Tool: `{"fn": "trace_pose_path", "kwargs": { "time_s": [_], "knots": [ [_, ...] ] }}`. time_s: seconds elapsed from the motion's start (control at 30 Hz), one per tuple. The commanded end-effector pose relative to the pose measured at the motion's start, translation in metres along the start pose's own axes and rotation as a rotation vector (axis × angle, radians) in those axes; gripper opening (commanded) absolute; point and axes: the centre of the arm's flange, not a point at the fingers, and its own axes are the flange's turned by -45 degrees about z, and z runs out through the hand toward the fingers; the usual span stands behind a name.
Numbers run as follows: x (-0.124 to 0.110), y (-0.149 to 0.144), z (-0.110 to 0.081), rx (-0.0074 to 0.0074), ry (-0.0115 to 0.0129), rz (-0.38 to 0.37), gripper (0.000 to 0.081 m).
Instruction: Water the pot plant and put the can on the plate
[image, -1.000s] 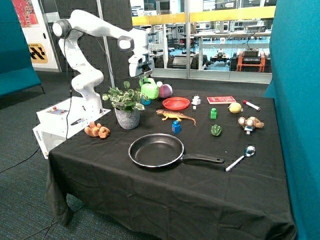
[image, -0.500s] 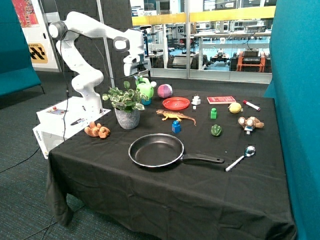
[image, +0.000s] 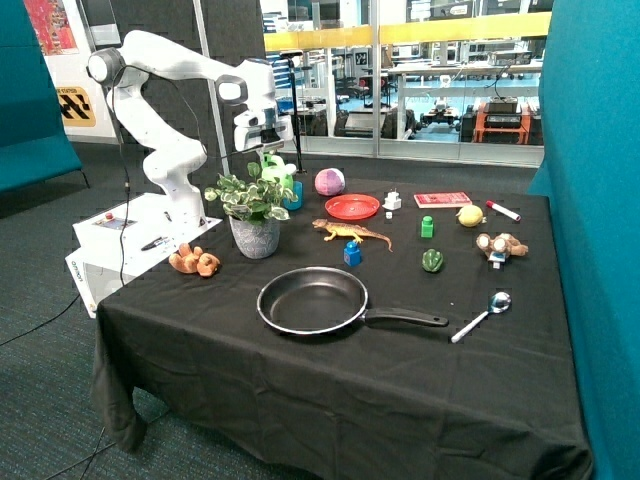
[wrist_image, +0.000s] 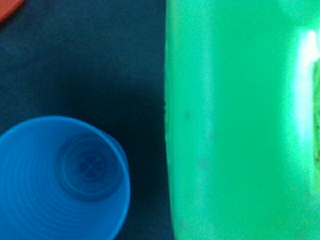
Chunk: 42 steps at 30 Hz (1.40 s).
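- The white Franka arm rose from its base, bent at the elbow and reached forward.
- Its wrist pointed downward.
- The gripper hung closed on the can, held aloft.

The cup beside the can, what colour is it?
Blue; the cup shows best in the wrist view, next to the light-green can.

The can is bright light green, beside a blue cup. The pot plant has green-and-white leaves, its pot grey, seemingly textured. The plate is red on the black surface
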Motion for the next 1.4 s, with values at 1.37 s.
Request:
{"fn": "trace_pose_path", "kwargs": {
  "time_s": [1.37],
  "knots": [
    [0.005, 0.07, 0.014, 0.002, -0.0013, 0.272, 0.0]
  ]
}}
